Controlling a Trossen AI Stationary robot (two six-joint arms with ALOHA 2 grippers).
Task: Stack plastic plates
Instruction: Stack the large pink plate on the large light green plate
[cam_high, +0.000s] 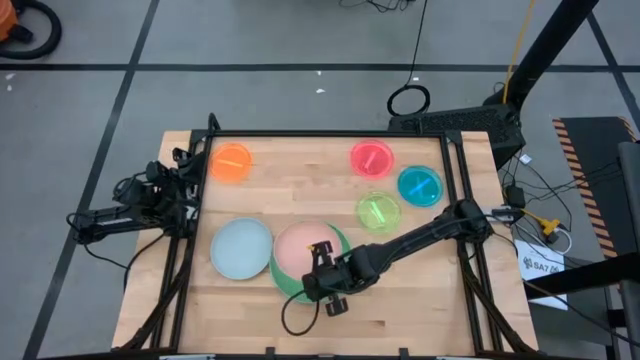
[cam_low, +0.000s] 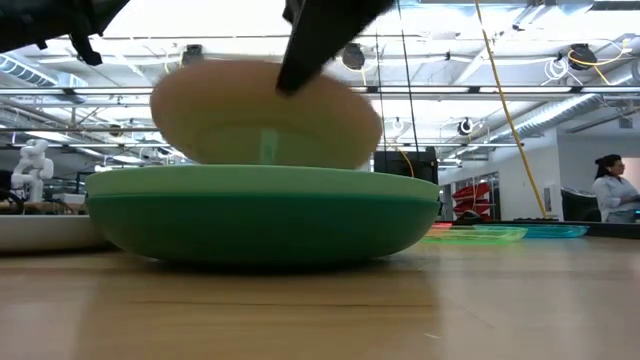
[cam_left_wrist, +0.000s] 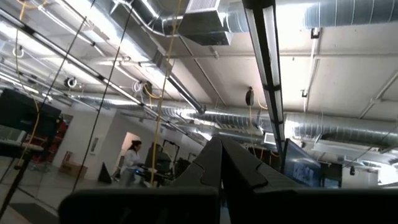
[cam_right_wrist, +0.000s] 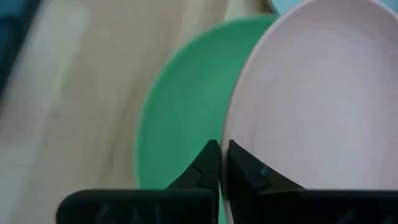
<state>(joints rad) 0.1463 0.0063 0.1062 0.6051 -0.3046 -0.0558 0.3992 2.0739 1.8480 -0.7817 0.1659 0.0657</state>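
My right gripper (cam_high: 320, 258) is over the near middle of the table, shut on the pink plate (cam_high: 303, 250). That plate hangs tilted above a large green plate. The pale blue plate (cam_high: 242, 248) lies flat just left of it. Toward the far right lie the small red-pink (cam_high: 371, 157), blue (cam_high: 419, 186) and yellow-green (cam_high: 379, 210) plates, and at the far left the small orange one. My left gripper (cam_left_wrist: 221, 158) is shut and points up, off the table's left edge. My right gripper pinches the pink plate's rim (cam_right_wrist: 231, 134) on its near right side between the two fingers, slanting down from the table's near right. The plate tilts over the green plate. Its underside (cam_low: 262, 150) dips behind the green rim, so whether it touches cannot be told.
A black frame runs along the table's left (cam_high: 193, 215) and right (cam_high: 462, 180) sides. Bare wood (cam_high: 420, 300) lies near and right of the green plate. A cable (cam_high: 292, 322) loops off the right gripper near the front edge. A person (cam_low: 612, 188) stands far behind the table.
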